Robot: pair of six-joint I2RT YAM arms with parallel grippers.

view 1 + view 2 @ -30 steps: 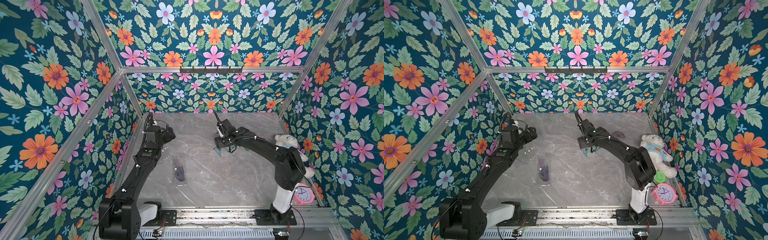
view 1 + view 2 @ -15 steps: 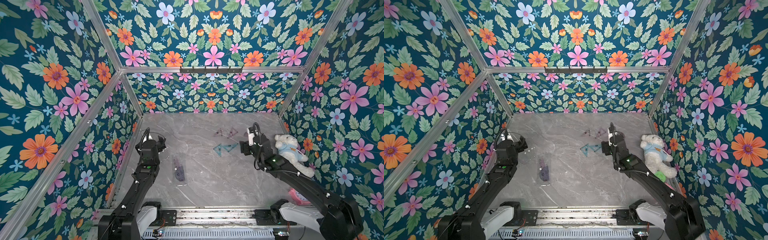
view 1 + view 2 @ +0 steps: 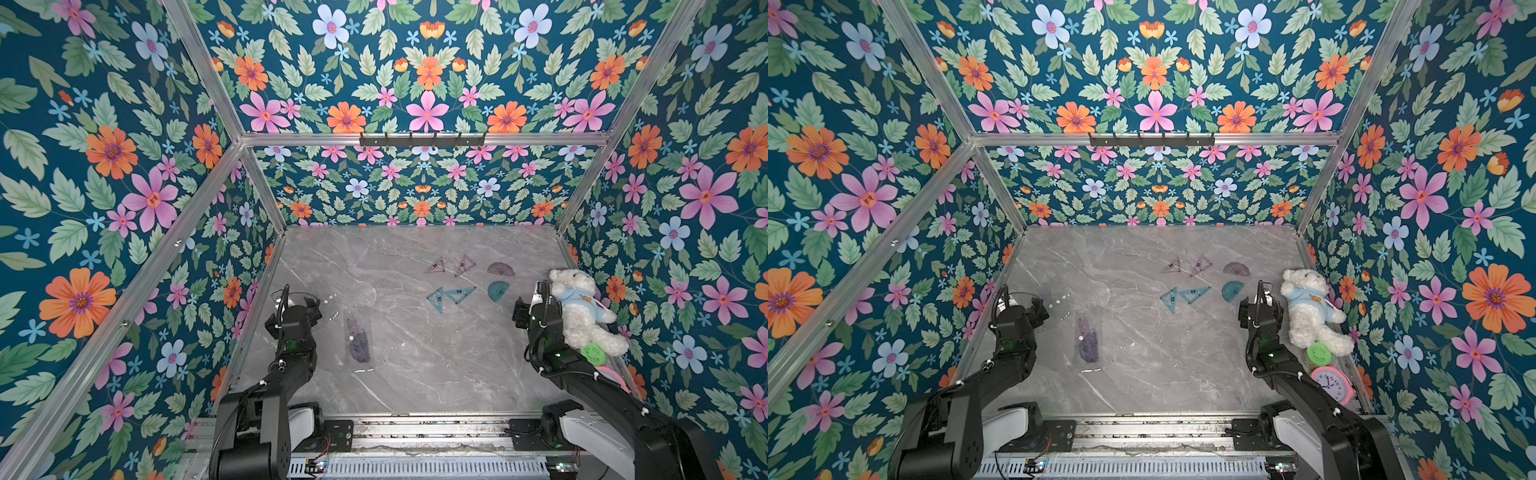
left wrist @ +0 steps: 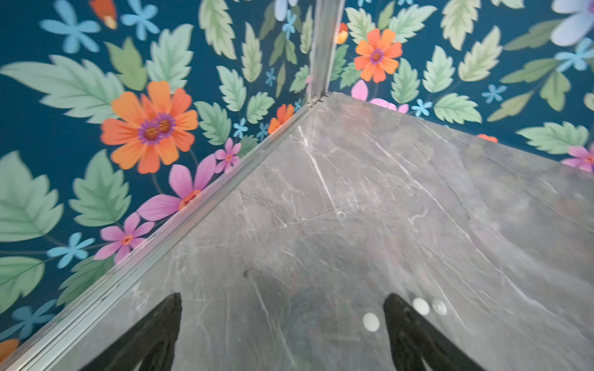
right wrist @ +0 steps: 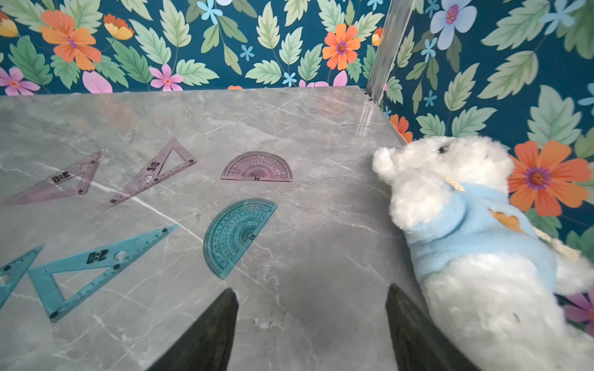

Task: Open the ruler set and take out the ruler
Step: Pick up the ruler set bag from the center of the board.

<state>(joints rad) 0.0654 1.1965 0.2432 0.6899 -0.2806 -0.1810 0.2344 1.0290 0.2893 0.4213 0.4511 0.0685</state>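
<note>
Our left claw (image 4: pixel 283 295) hangs spread and empty over the desk (image 4: pixel 353 192), the ruler set (image 3: pixel 359 343) lying flat near its right side (a clear pouch, purple pieces inside). Our right claw (image 5: pixel 311 289) is spread and empty too, a teal protractor (image 5: pixel 238 234) just ahead and the bear (image 5: pixel 466 241) close on its right.

The ruler set (image 3: pixel 359 340) is a clear flat bag with purple pieces inside. It lies flat on the table (image 3: pixel 415 374), near the left edge. Well apart from it, toward the far right corner, loose pieces lie flat. There are two purple triangles (image 3: pixel 464 265) and a purple half-circle (image 3: pixel 500 269) in a row. Nearer the front are two teal triangles (image 3: pixel 459 294), just beside each other, and a teal half-circle (image 3: pixel 498 290).
</note>
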